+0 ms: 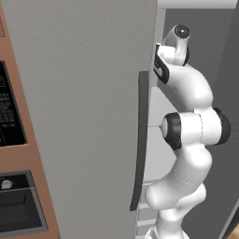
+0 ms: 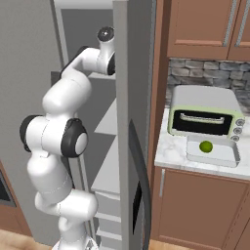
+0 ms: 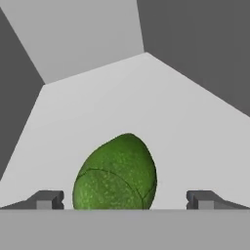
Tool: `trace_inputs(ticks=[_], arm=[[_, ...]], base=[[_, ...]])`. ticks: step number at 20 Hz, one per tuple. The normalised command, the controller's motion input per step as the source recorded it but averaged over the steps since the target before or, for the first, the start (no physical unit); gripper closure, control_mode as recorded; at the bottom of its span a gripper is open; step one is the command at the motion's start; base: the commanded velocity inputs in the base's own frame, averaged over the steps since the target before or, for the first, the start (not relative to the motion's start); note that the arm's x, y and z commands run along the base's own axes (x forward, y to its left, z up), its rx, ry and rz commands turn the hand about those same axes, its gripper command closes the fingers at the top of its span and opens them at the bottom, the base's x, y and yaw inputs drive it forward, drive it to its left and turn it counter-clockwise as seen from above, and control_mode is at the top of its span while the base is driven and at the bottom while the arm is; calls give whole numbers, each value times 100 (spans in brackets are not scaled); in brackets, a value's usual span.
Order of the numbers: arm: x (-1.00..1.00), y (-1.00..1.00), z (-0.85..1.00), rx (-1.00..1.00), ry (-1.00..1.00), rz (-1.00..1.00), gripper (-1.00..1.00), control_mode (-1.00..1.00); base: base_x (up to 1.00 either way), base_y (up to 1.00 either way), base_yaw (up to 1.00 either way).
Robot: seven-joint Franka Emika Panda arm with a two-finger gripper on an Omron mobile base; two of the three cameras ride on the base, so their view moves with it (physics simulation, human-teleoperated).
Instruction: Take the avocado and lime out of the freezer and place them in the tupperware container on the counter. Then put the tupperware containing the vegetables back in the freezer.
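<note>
A dark green avocado [image 3: 116, 173] lies on a white shelf [image 3: 161, 102] inside the freezer [image 1: 84, 116]. My gripper [image 3: 124, 199] is open, and the avocado sits between its fingertips [image 3: 46, 199] without being pinched. My arm [image 1: 186, 93] reaches in past the open door's dark handle [image 1: 140, 140]. On the counter [image 2: 171, 157], the bright lime [image 2: 206, 146] rests in the pale tupperware container [image 2: 229, 156].
A grey-and-green toaster oven [image 2: 205, 114] stands just behind the tupperware. The freezer's right door [image 2: 132, 107] juts out between my arm and the counter. A black wall oven [image 1: 9, 112] is set in the brown cabinet to the left. White drawers [image 2: 105, 205] fill the freezer's lower part.
</note>
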Motion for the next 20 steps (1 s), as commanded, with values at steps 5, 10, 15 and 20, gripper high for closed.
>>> trace_inputs(ticks=[5, 10, 15, 20], arm=[[35, 0, -9, 1, 1, 1, -100, -100], [28, 0, -13, 0, 0, 1, -100, -100], [17, 0, -26, 0, 3, 0, 100, -100], [2, 0, -22, 0, 1, 0, 100, -100]], base=[[0, 0, 0], [0, 0, 0], [0, 0, 0], [0, 0, 0]])
